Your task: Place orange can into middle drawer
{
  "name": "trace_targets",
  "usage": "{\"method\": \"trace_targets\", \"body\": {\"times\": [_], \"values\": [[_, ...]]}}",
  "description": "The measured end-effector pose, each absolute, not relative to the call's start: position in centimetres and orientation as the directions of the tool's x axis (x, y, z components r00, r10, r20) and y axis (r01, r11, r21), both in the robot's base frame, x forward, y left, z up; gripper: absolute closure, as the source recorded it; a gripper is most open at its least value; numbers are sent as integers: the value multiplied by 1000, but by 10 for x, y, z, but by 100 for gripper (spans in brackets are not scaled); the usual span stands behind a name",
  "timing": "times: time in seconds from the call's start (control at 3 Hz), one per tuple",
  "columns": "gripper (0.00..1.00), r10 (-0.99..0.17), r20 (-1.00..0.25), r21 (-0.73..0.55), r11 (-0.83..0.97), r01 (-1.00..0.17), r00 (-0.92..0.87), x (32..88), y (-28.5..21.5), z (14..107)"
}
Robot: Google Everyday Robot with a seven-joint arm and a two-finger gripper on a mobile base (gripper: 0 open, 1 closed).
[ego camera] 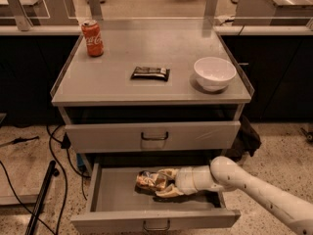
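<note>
Inside the middle drawer, your pincer clasps the orange can lying sideways; its fingers hide the can's right end.

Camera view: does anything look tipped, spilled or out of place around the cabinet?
Nothing stands out. The gripper holds the orange can on its side, low inside the open middle drawer. On top, the red cola can and white bowl stand upright and the dark wrapper lies flat. No spill shows.
</note>
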State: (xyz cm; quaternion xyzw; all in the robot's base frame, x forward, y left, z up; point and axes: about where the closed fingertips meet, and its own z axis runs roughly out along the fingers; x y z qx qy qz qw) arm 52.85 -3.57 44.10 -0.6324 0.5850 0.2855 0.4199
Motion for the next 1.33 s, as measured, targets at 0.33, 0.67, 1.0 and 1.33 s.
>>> {"method": "trace_targets", "body": {"times": [0.33, 0.67, 1.0, 1.33], "values": [[100, -514, -844, -207, 51, -977, 152, 535, -34, 426], [100, -535, -832, -209, 61, -976, 144, 540, -35, 416], [100, -548, -826, -201, 64, -977, 134, 543, -34, 406], [100, -552, -825, -186, 63, -981, 121, 546, -31, 395]]}}
